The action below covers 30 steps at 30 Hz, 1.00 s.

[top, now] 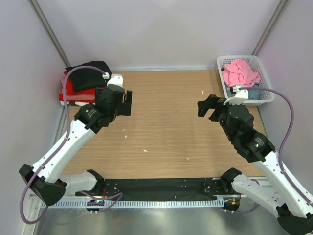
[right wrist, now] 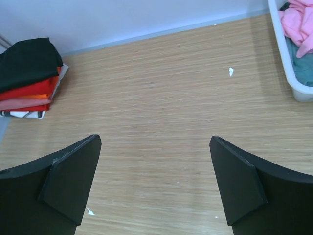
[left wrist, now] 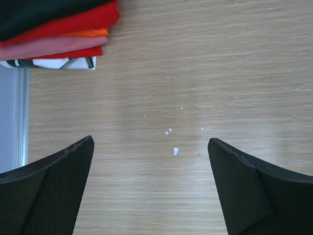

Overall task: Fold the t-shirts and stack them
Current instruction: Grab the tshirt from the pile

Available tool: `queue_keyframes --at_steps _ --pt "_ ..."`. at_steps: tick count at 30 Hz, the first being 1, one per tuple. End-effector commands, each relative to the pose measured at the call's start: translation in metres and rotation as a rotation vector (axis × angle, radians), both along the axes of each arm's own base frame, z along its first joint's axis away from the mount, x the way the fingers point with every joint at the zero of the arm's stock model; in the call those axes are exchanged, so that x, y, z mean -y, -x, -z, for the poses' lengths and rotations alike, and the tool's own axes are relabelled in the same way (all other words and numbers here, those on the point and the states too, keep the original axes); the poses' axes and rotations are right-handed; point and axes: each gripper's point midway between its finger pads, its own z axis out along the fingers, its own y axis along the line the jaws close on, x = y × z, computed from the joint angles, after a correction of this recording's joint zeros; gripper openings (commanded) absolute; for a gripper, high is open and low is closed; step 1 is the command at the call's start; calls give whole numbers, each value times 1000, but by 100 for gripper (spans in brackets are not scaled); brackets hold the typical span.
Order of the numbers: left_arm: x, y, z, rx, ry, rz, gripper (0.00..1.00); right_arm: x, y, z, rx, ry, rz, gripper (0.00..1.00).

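Observation:
A folded stack of t-shirts lies at the back left corner, black on top with red, orange and pink layers under it; the left wrist view has it at the top left and the right wrist view at the far left. A crumpled bright pink t-shirt fills the white basket, with a grey-blue one beneath it. My left gripper hangs open over bare wood just right of the stack. My right gripper is open too, left of the basket, holding nothing.
The white lattice basket stands at the back right against the wall. A white-and-black patterned cloth lies under the stack. Small white scraps dot the wooden table. A black rail runs along the near edge.

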Motion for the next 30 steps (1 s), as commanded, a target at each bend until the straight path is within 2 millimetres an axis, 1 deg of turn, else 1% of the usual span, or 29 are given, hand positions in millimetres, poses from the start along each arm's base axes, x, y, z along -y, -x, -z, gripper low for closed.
queue_keyframes --at_steps 1,2,4,5,6,7,8,9,10,11,12,13,14,15,16,17,18,19,21,22,24,25,27,28,29,30 --pt "0 -1 -14 54 31 -2 100 12 -4 -18 55 22 56 100" --pt "1 -1 -14 54 32 0 100 12 -5 -22 76 16 55 100" --pt "0 0 -15 56 35 -3 100 12 -9 -23 103 63 46 100" --pt "1 0 -16 58 37 0 100 15 -15 -25 114 71 81 100" --pt "0 1 -16 59 38 2 100 34 -22 -24 113 107 202 100" --pt "0 1 -18 63 38 2 100 41 -28 -22 99 139 254 100" --pt "-1 1 -18 64 41 -1 100 46 -45 -13 38 204 306 100" --pt "-2 2 -19 69 38 -5 100 49 -55 -9 8 221 318 100" --pt "-2 2 -20 72 37 -5 100 48 -69 -1 -33 217 306 100" --pt "-3 3 -21 77 39 -6 100 53 -82 -4 -52 181 301 100" --pt "-5 3 -22 79 38 -10 100 79 -104 14 -118 163 359 100" --pt "-4 3 -23 82 43 -6 100 78 -118 10 -118 66 321 100" --pt "-4 3 -22 81 42 -4 100 90 -128 12 -131 29 339 100" --pt "-4 3 -22 81 46 -4 100 122 -145 31 -188 3 413 99" --pt "-3 3 -22 82 47 -1 100 130 -153 34 -204 -22 428 98" --pt "-3 2 -21 79 43 -3 100 141 -163 29 -211 -65 450 98" --pt "-3 3 -19 75 39 -1 100 158 -175 45 -261 -70 483 98" --pt "-3 2 -19 73 35 -3 100 165 -185 38 -263 -74 497 98" --pt "-3 1 -19 73 28 -3 100 180 -198 44 -296 -65 526 98" --pt "-3 1 -19 75 28 -4 100 195 -211 54 -328 -61 553 98" --pt "-3 1 -19 74 29 -3 100 207 -226 63 -355 -75 563 98" --pt "-4 1 -19 74 28 -4 100 221 -237 70 -373 -85 581 98" --pt "-3 1 -19 73 24 -1 100 232 -249 79 -398 -78 589 97" --pt "-4 1 -19 72 25 -1 100 236 -256 70 -384 -74 589 96" --pt "-3 1 -18 70 22 2 100 241 -264 90 -427 -66 593 96" --pt "-3 1 -19 69 25 4 100 245 -267 94 -437 -61 598 95"
